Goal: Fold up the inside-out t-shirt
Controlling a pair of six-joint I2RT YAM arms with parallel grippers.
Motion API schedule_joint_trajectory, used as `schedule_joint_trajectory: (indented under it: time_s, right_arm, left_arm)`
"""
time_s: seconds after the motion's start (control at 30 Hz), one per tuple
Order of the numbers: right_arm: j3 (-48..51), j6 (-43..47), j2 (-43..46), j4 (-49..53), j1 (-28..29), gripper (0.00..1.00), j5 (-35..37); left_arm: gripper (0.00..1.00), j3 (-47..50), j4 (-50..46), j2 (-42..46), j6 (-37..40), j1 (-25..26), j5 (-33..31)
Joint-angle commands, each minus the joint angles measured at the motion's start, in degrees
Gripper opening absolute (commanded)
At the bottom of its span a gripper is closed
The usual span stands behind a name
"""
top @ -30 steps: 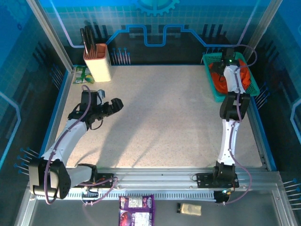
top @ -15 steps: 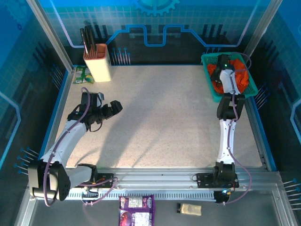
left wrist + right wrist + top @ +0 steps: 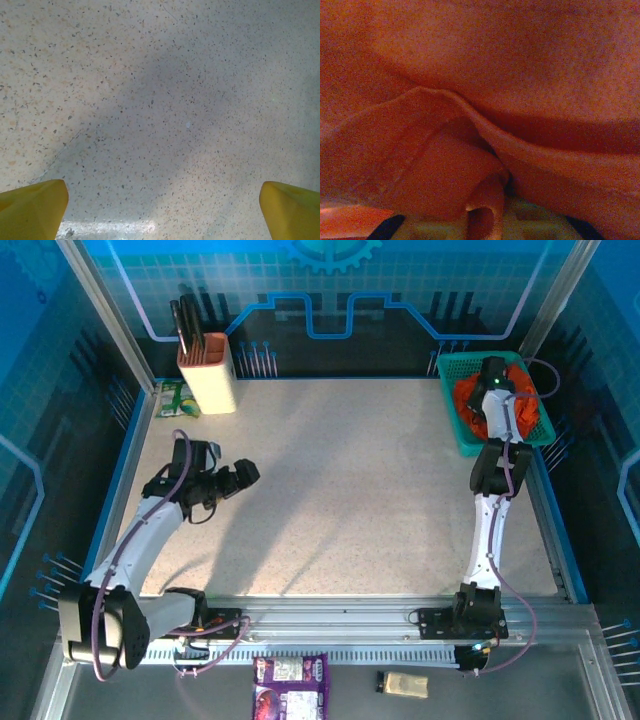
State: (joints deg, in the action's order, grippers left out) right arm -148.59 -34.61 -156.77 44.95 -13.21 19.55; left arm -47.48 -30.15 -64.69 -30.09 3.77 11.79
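- We are fetching: the inside-out t-shirt (image 3: 468, 398) lies bunched in the teal basket (image 3: 455, 440) at the desk's (image 3: 350, 490) far right corner.
- Our right pincer (image 3: 494, 375) is down in the cloth; whether it grips, we cannot tell.
- Our left pincer (image 3: 247, 473) hangs apart over bare desk.
- Next, we judge: lift it out, spread it flat.

Bright orange t-shirt of soft thin cloth (image 3: 520, 60) sits close to the lens, bunched. A thick fold ridge (image 3: 470, 117) arcs from left centre to lower right. A stitched seam (image 3: 402, 167) is at lower left. A small rolled flap (image 3: 485, 200) hangs at bottom centre, between the gripper's two yellowish fingers. Focus is soft.
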Motion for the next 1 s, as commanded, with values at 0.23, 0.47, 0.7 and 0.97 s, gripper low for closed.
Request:
schedule_joint_trajectory:
  time_s: [0.23, 0.47, 0.7, 0.97]
  right_arm:
    - [2.3, -3.2, 8.6, -5.5, 2.0, 0.0, 3.8]
    - [11.8, 0.7, 26.6, -8.6, 3.6, 0.0, 1.4]
    - [19.5, 4.8, 45.5, -5.7, 7.3, 0.0, -6.5]
    - [24.7, 4.4, 59.0, -4.8, 19.3, 0.0, -18.7]
  left_arm:
    - [0.99, -0.5, -4.5, 6.8, 0.7, 0.3, -1.0]
    - [0.99, -0.9, -1.0, 9.2, 1.3, 0.2, 0.7]
    - [0.99, -2.7, 4.0, 9.0, 2.6, 0.2, 2.4]
    - [0.99, -7.4, 7.5, 6.3, 4.2, 0.2, 4.6]
